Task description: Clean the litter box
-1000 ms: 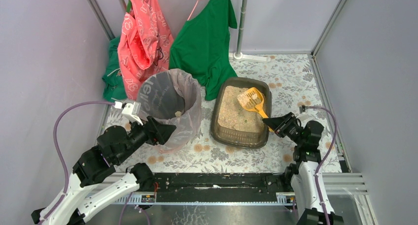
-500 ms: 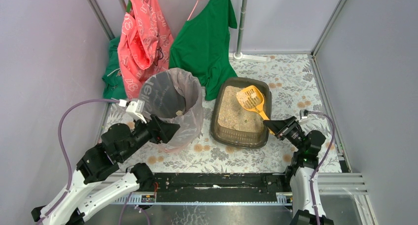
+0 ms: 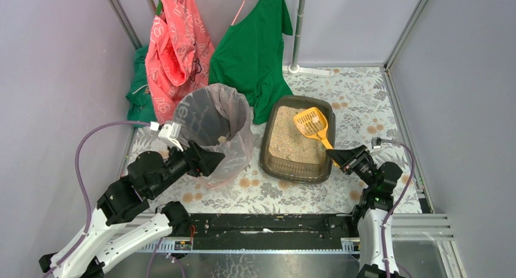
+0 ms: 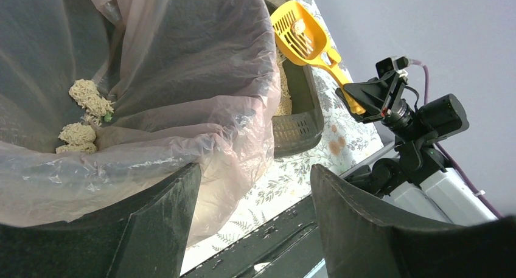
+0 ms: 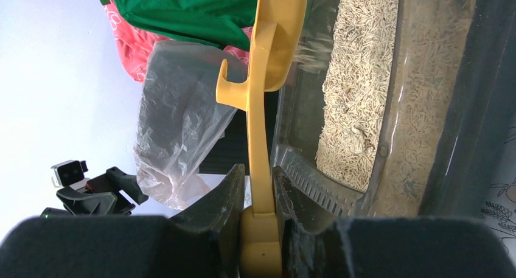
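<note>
Our right jaws pinch the scoop (image 3: 312, 123) handle, sifting ahead over the litter box (image 3: 292, 171). Left jaws gape, probably steadying the bin (image 3: 187, 117).

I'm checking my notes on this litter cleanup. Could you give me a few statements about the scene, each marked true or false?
1. The right jaws are shut on the handle of the yellow scoop. True.
2. Clumps lie inside the bag that lines the bin. True.
3. The scoop is held over the bin. False: it is over the litter box, which sits to the right of the bin in the overhead view.
4. The left jaws are shut on the bag. False: they stand open beside the bin.
</note>
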Controlling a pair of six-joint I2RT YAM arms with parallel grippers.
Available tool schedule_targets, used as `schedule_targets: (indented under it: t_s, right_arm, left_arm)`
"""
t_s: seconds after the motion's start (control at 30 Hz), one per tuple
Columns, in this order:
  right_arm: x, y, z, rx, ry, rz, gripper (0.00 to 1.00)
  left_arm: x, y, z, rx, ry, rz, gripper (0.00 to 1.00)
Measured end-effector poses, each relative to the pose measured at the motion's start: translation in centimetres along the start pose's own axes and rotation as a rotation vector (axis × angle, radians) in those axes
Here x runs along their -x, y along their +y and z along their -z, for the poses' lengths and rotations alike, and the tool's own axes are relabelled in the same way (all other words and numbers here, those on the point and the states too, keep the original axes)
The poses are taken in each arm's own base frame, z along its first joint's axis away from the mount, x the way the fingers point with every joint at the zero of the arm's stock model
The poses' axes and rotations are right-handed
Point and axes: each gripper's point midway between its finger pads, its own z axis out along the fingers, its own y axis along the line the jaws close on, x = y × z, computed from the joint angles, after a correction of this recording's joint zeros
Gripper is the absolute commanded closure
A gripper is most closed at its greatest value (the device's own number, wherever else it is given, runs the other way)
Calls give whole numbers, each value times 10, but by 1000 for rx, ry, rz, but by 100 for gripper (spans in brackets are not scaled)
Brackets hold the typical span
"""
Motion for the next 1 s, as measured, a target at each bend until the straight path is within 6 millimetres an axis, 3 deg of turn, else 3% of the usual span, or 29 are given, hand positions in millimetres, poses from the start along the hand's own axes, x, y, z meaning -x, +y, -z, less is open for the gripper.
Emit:
schedule_targets:
  t_s: [0.2, 0.3, 0.43, 0.57, 0.67, 1.0]
  right_arm:
    - [4, 6, -1, 22, -12, 1, 100]
    - [4, -2, 1, -9, -18, -2, 100]
    - [7, 4, 2, 12, -35, 20, 100]
    - [2, -13, 2, -49, -28, -5, 100]
    - [5, -5, 1, -24, -33, 1, 100]
    - [2, -8, 1, -41, -19, -1, 100]
  left_arm:
    - [10, -5, 7, -15, -29, 5, 25]
    - [12, -4, 9, -12, -42, 6, 25]
    - [13, -4, 9, -12, -42, 6, 25]
    - [13, -4, 8, -12, -42, 6, 25]
    - [12, -4, 8, -11, -41, 6, 25]
    - [13, -4, 8, -12, -42, 6, 25]
